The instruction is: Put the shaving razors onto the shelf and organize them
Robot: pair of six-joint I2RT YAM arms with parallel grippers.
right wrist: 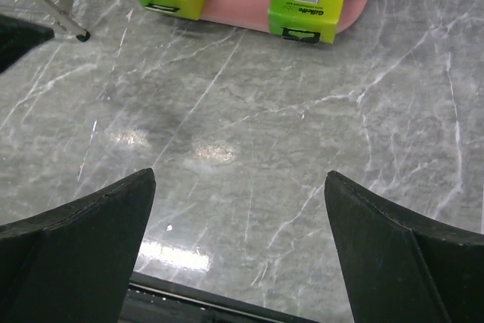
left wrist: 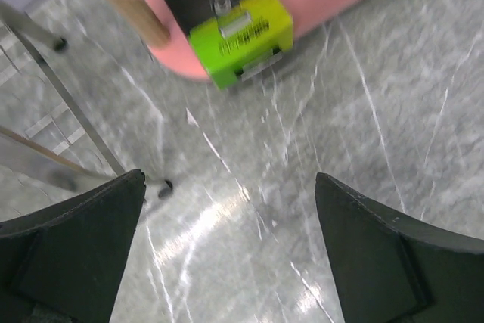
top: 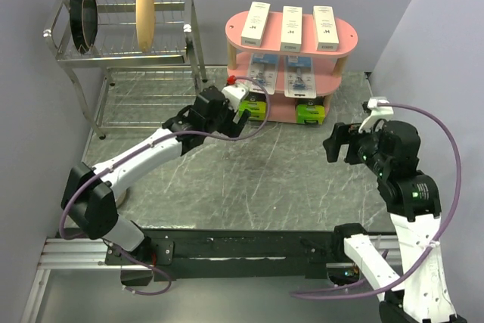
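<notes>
The left gripper [left wrist: 228,187] and right gripper [right wrist: 240,179] are held spread, empty. On the shelf [top: 349,35] ahead of both, razors [top: 292,28] are seen; one lime box [top: 258,109] is partly hidden behind the left gripper.

Lighting's bright and even, looks like it's coming from overhead, so the shadows stay soft, like the faint one under the pink shelf [top: 281,111]. The marble table [top: 249,179] kicks back white glare patches in both wrist views. The left wrist shot is smeared with blur and the lime-green box [left wrist: 240,35] looks mushy. The top and right wrist views are nice and sharp.
</notes>
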